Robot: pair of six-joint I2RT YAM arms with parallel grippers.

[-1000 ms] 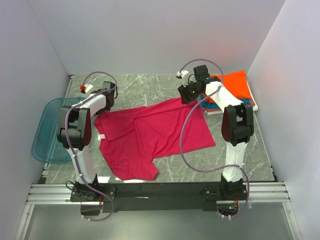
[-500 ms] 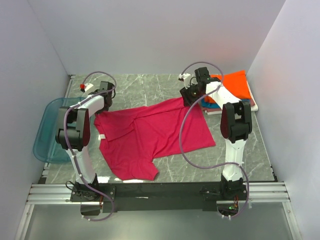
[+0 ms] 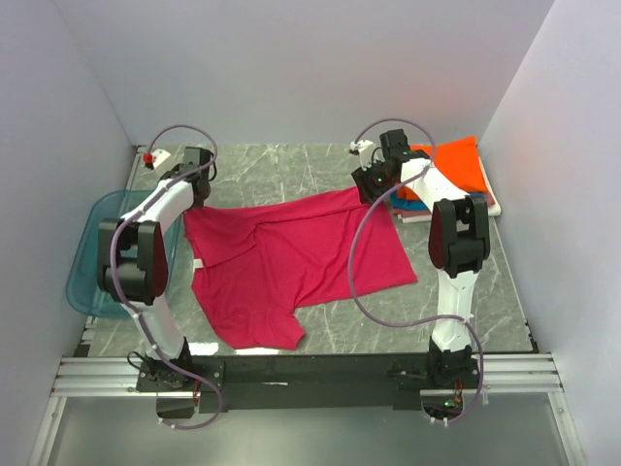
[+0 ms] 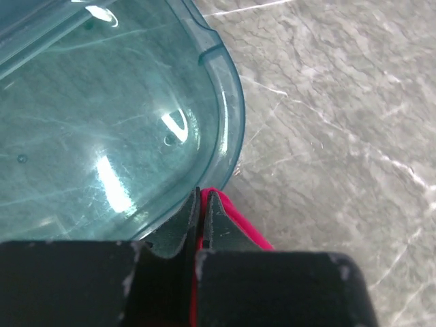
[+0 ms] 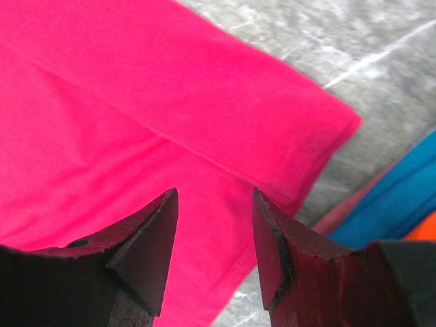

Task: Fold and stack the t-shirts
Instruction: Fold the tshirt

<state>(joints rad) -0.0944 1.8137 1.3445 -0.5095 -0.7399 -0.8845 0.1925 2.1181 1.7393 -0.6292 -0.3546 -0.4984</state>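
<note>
Grey marbled surface (image 3: 291, 165) carries everything. On it the red shirt (image 3: 301, 257) is the largest thing. It lies open and flat across the middle, creased in a few diagonal lines, with one short sleeve reaching toward the arm bases.

Left of the red shirt sits the tray (image 3: 87, 277), translucent blue-green plastic, its rim just beside the shirt's far left corner.

Right of the red shirt, close to its far right corner, lies the stack (image 3: 456, 163) of folded shirts. Orange is on top, teal-blue is below it, and a white edge shows at the bottom. In the right wrist view a pinkish layer peeks out under the blue, close beside the red shirt's corner; whether they touch I cannot tell.

The left gripper (image 3: 197, 189) is at the red shirt's far left corner. In its wrist view its fingers (image 4: 212, 218) are pressed together with a sliver of red cloth caught between them, right by the tray's rim.

The right gripper (image 3: 373, 184) hangs over the red shirt's far right corner. Its fingers (image 5: 153, 238) are spread apart, with the folded hem edge showing in the gap between them — nothing is held.
</note>
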